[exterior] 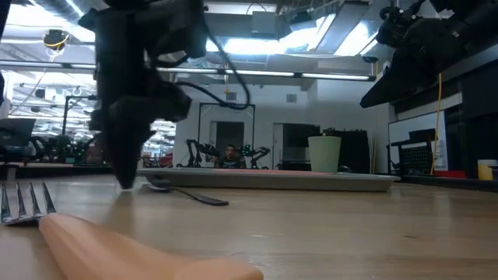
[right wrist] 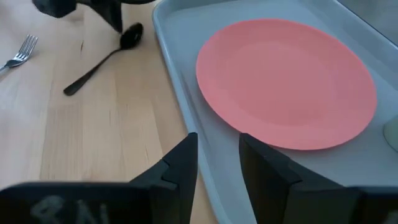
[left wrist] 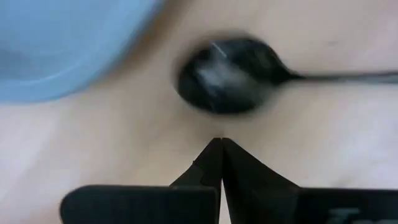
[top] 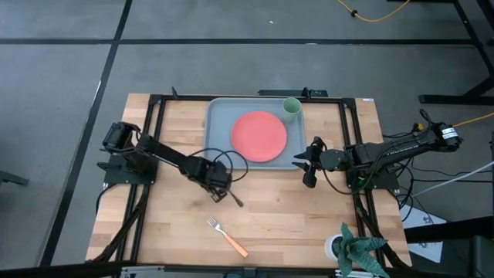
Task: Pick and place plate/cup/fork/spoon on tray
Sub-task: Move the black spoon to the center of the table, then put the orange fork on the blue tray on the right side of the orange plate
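The left gripper [left wrist: 221, 144], fingers pinched together and empty, hovers beside the dark glossy oval-bowled spoon [left wrist: 227, 74]. The right gripper [right wrist: 217, 155], fingers slightly parted, hangs over the smooth grey-blue tray's rim [right wrist: 186, 106] near the flat coral-red plate [right wrist: 286, 81].

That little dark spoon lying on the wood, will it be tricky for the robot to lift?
Probably a bit. The spoon lies flat on the table, so its thin handle offers little to pinch. Its dark glossy bowl looks like metal, so likely stiff, perhaps slippery. The left end effector, fingers together beside the bowl, might nudge it sideways rather than roll it.
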You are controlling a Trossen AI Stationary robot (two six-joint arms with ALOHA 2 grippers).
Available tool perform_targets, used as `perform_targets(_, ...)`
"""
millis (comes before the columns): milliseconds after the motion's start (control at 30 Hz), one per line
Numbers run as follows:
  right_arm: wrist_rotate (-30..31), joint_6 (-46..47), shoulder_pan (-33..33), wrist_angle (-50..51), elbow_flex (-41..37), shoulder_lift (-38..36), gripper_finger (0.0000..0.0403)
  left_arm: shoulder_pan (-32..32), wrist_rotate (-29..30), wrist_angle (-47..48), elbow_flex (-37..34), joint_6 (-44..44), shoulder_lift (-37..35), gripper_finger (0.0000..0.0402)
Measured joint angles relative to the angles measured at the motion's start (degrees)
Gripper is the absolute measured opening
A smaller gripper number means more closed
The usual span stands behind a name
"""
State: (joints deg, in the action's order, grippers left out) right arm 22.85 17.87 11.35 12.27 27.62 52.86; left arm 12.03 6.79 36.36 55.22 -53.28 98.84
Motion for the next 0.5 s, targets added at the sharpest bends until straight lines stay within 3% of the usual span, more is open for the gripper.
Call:
perform_targets(133,0.0,0.0,0.0,0.0,0.0,0.0,0.0121,-0.6,-4.9,2.3,2.5,1.0,0.0,0.0000)
perform_targets(300,0.0,0.1,0.0,0.0,0.0,0.0,0.0121,2.4,-11.1,13.0,12.4,0.8,-0.4,0.0000)
perform_targets(400,0.0,0.1,0.0,0.0,0.0,0.0,0.0121,5.5,-19.5,16.1,17.3,-4.2,-0.4,0.0000)
perform_targets(500,0.0,0.1,0.0,0.0,0.0,0.0,0.0121,8.7,-24.4,11.6,18.1,-11.8,1.0,0.0000)
